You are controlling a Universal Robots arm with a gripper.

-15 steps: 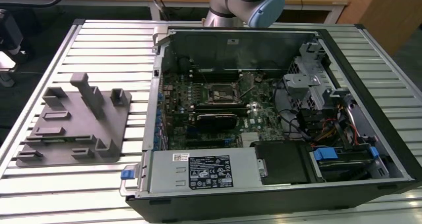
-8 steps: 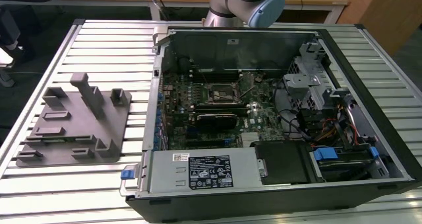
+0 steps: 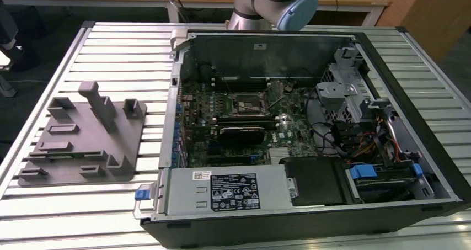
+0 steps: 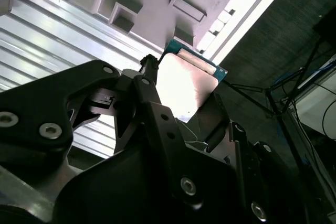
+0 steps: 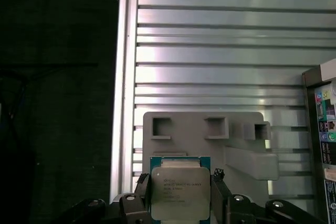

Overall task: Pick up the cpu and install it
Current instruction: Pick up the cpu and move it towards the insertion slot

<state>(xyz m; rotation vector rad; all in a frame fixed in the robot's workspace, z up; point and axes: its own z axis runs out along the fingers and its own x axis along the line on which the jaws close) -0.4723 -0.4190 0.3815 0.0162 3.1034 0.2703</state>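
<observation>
closest to the lens in both wrist views is the black gripper (image 5: 180,184), its two fingers (image 5: 143,188) pressed against opposite edges of the cpu (image 5: 180,196), clamped on it. the cpu is a small flat square chip with a silvery lid and a thin green edge. in the second wrist view the lid (image 4: 184,80) catches bright light between the finger tips.

the cpu hangs in the air over a pale grey moulded fixture (image 5: 205,129), which lies on a slatted aluminium table (image 5: 220,35). a corner of the computer case (image 5: 320,129) shows beside the fixture.

in the exterior view the same fixture (image 3: 81,139) sits on the table towards that view's left, well apart from the open computer case (image 3: 412,95). inside the case, the square metal-framed socket (image 3: 246,102) sits near the middle of the motherboard (image 3: 294,134). a grey power supply (image 3: 220,189) lies along the case's near side. the arm (image 3: 272,1) rises behind the case.
</observation>
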